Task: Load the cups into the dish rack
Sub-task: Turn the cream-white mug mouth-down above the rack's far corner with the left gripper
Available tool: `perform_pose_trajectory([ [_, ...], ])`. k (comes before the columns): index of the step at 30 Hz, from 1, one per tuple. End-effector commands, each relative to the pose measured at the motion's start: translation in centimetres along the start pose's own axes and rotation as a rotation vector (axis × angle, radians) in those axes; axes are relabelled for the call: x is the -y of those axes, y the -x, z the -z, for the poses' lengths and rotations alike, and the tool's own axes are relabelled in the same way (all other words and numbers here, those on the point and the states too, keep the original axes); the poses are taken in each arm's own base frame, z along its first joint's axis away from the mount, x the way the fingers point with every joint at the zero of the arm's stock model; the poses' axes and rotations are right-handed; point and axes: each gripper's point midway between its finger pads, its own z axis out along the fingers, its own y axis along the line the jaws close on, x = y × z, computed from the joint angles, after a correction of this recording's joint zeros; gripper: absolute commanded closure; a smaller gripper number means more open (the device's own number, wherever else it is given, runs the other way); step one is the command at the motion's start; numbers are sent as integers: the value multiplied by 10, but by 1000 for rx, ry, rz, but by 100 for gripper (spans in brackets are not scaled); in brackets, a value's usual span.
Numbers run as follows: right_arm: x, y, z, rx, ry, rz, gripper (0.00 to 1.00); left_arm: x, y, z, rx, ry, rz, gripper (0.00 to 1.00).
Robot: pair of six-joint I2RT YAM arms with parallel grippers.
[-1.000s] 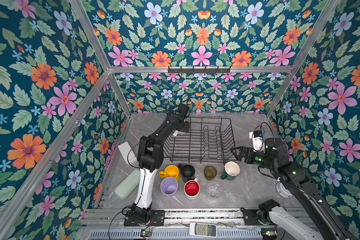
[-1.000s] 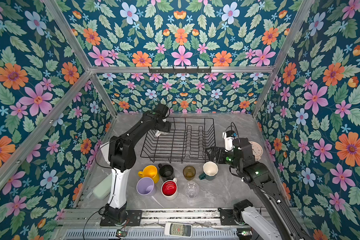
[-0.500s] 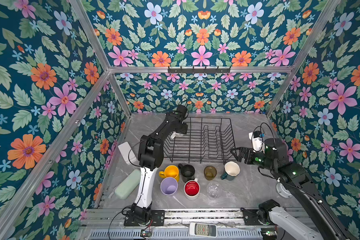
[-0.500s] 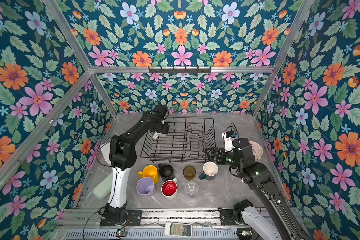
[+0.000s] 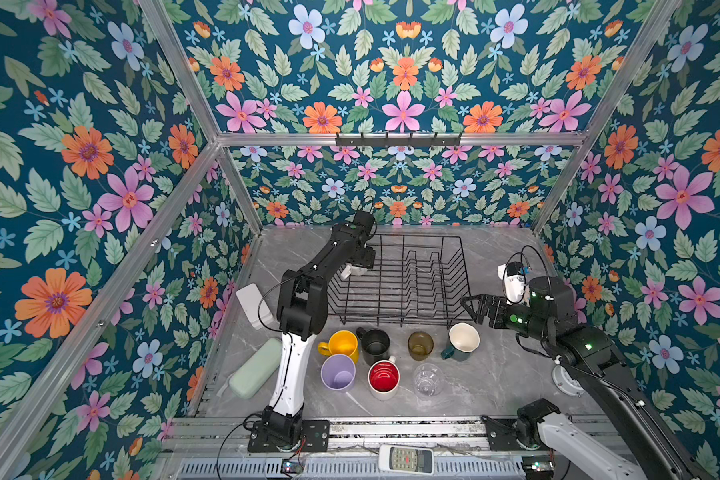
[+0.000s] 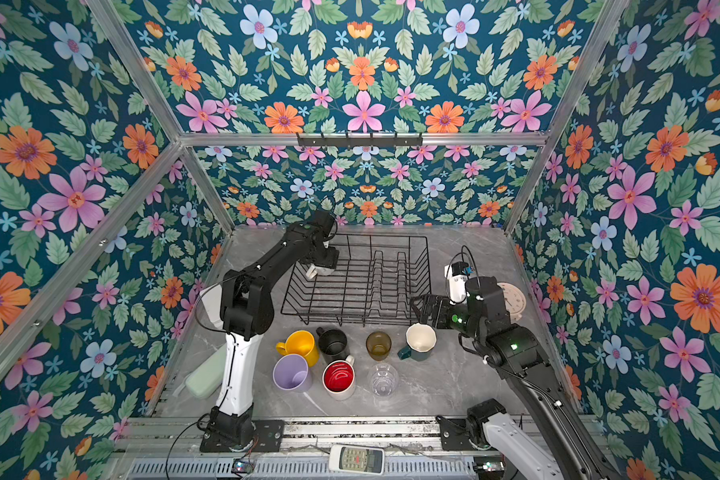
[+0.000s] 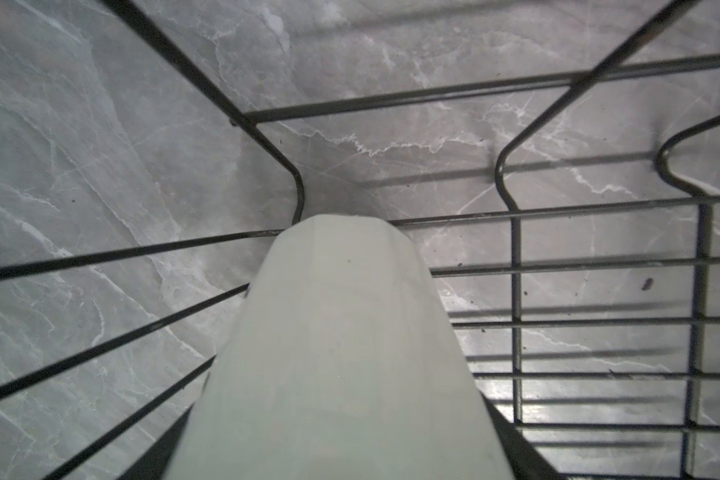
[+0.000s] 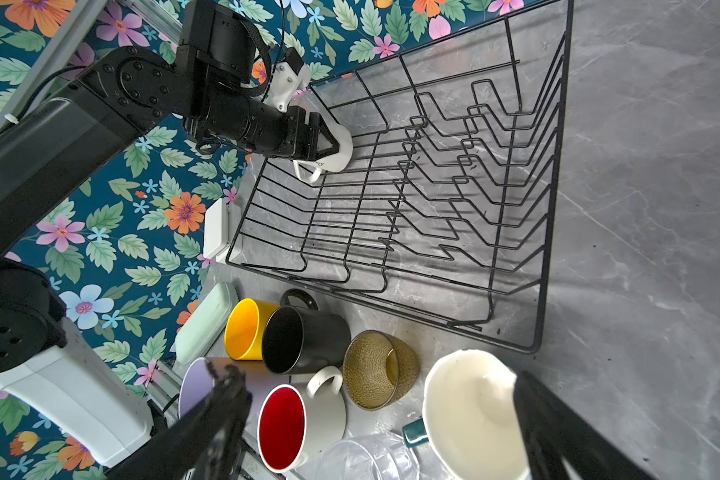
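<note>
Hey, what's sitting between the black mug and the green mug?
The amber tumbler stands between the black mug and the green mug; both top views show it.

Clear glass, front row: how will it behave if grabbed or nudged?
The clear glass looks smooth-walled and handleless, so probably slippery between the jaws. Likely rigid but breakable; glass or plastic cannot be told. It stands upright and round, so a side nudge might tip it and roll it toward the white/red mug beside it.
</note>
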Motion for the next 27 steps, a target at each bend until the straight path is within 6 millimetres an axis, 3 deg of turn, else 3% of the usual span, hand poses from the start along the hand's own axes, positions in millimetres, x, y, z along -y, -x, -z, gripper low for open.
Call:
perform_pose_trajectory([
  [1,-1,0,0,-2,5,1,2,0,-1,-3,-5,-2,-18,31],
  [11,-2,0,-1,-5,9,-2,2,1,1,0,7,-10,-23,17],
  [27,-2,0,0,-3,11,-3,2,0,3,6,27,-11,-22,7],
])
